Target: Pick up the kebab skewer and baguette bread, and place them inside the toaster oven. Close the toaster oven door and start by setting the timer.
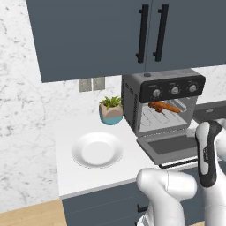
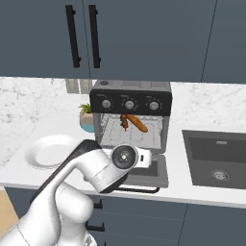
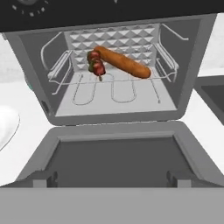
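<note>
We find the baguette bread (image 3: 123, 62) and kebab skewer (image 3: 96, 65) both on the wire rack inside the toaster oven (image 2: 131, 116), touching; loading looks done. The toaster oven door (image 3: 116, 159) lies dropped open; closing and timer remain. End effector spread wide, empty

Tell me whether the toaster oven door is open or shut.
Open. The toaster oven door lies folded down flat, exposing the baguette bread and kebab skewer on the rack.

Dark blue-grey wall cabinets (image 1: 110, 35) are hanging over a white counter (image 1: 88, 174), white marble wall (image 1: 22, 110) standing behind.
</note>
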Robot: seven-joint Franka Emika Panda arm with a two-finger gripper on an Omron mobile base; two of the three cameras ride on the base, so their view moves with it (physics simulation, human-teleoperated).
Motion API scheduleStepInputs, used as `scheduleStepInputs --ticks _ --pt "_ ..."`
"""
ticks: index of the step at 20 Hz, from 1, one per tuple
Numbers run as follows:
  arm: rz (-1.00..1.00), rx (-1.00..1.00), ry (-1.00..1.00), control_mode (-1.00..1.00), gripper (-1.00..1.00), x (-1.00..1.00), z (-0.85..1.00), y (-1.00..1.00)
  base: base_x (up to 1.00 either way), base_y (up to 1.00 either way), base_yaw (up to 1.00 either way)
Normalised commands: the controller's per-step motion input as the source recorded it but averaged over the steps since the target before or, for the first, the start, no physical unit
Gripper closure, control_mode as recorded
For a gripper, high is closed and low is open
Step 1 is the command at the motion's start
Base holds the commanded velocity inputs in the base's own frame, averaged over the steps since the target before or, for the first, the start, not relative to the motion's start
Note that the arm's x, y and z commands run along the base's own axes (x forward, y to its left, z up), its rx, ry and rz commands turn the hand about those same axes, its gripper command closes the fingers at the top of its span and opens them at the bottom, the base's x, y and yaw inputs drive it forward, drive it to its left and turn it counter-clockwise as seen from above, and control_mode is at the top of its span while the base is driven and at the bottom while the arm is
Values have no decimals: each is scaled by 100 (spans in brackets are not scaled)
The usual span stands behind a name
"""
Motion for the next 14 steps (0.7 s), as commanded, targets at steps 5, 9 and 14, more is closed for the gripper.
scheduleStepInputs --ticks 5,9,14 --pt "11 4 3 -100 -100 -64 -3 -71 0 0 0" --pt "16 0 0 -100 -100 -58 -32 -56 0 0 0" --pt "15 0 0 -100 -100 -35 -46 -17 0 0 0"
